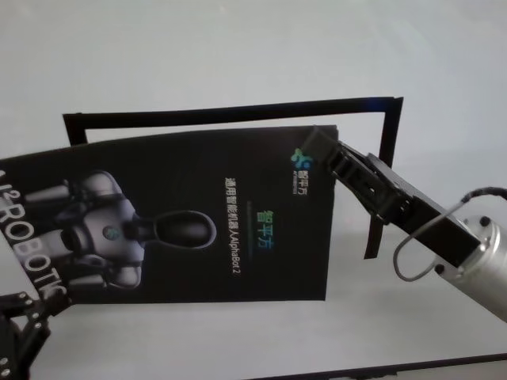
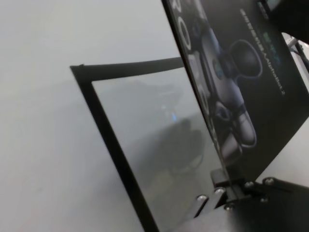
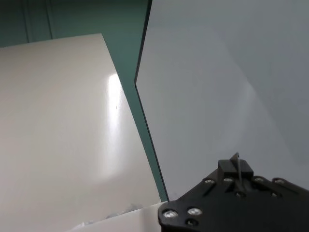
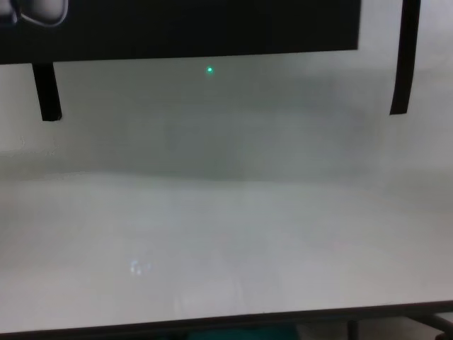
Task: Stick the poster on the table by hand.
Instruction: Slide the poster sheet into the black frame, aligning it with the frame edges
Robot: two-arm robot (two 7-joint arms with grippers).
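The poster [image 1: 198, 182] is a large black sheet with a grey-white robot picture and white lettering. It hangs a little above the white table [image 1: 238, 47], slightly bowed, between both grippers. My left gripper [image 1: 43, 305] is shut on its lower left corner; the left wrist view shows the fingers [image 2: 227, 186] clamped on the poster [image 2: 251, 72] edge. My right gripper [image 1: 317, 144] is shut on the upper right corner, and in the right wrist view a thin sheet edge sits in that gripper [image 3: 235, 169]. The chest view shows only the poster's lower edge [image 4: 212, 28].
A frame of narrow black strips lies on the table: a long one along the far side [image 1: 230, 113], one down the right [image 1: 380, 182] and one on the left [image 2: 111, 140]. Two strip ends [image 4: 46, 92] [image 4: 401, 64] show from the chest. The table's dark front edge [image 4: 226, 322] is near.
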